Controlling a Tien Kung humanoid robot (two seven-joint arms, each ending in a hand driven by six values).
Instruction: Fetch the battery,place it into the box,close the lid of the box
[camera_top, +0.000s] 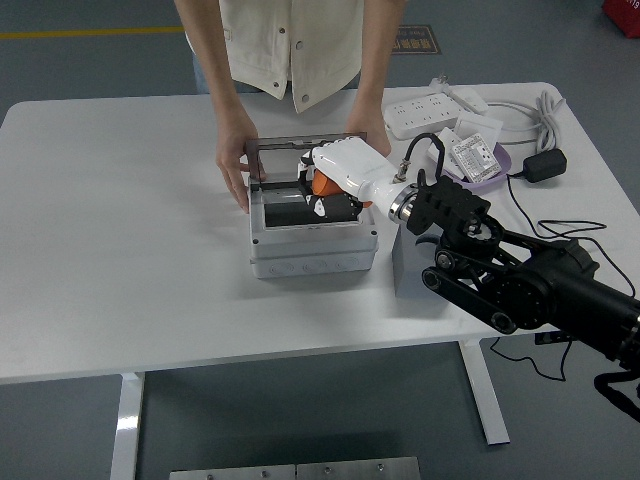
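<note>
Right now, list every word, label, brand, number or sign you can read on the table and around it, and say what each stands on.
Nothing here reads clearly.
Floor sign behind the person: dark plate with print, too blurred to read.
Small packets beside the power strip: printed labels, too small to read.
Grey box: no marking shows.
Battery in the right hand: orange, no print shows.

The right arm (520, 290) comes in from the lower right, black and jointed, stretched leftward with its white forearm (352, 170) nearly level. Its robot hand (322, 195) points down and left, fingers curled tight in a grasp. The left arm is out of view
</note>
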